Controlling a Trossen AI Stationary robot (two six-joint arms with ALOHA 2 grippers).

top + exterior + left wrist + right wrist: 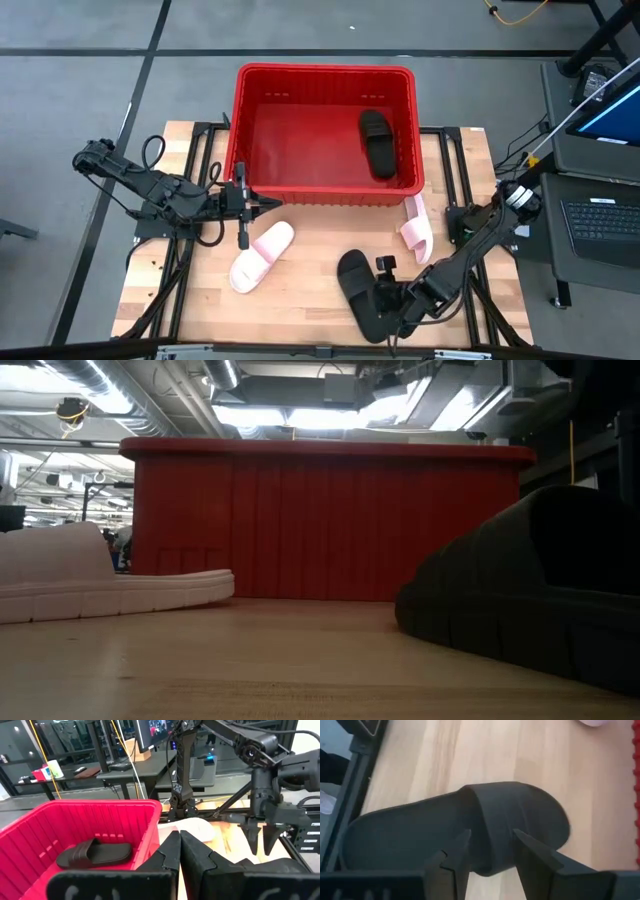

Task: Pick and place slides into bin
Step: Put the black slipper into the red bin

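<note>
The red bin (pixel 328 130) stands at the table's far middle, with one black slide (pixel 377 143) lying in its right part. A second black slide (pixel 356 290) lies sole down on the table near the front edge, and also shows in the low view (pixel 540 590). My right gripper (pixel 491 840) is open just above its strap. One pink slide (pixel 262 256) lies left of the middle. Another pink slide (pixel 417 228) lies by the bin's near right corner. My left gripper (pixel 272 205) is shut and empty by the bin's near left corner. My right gripper comes from above at the black slide's strap (pixel 495 810), with one finger (pixel 457 852) and the other on either side of the strap's rear edge. I cannot tell whether the fingers touch it. The slide lies flat on the table.
The bin's near wall (pixel 330 525) rises just beyond the slides. Bare wood lies between the pink slide and the black slide. Desks and a monitor stand off the table's right side (pixel 600 130).
</note>
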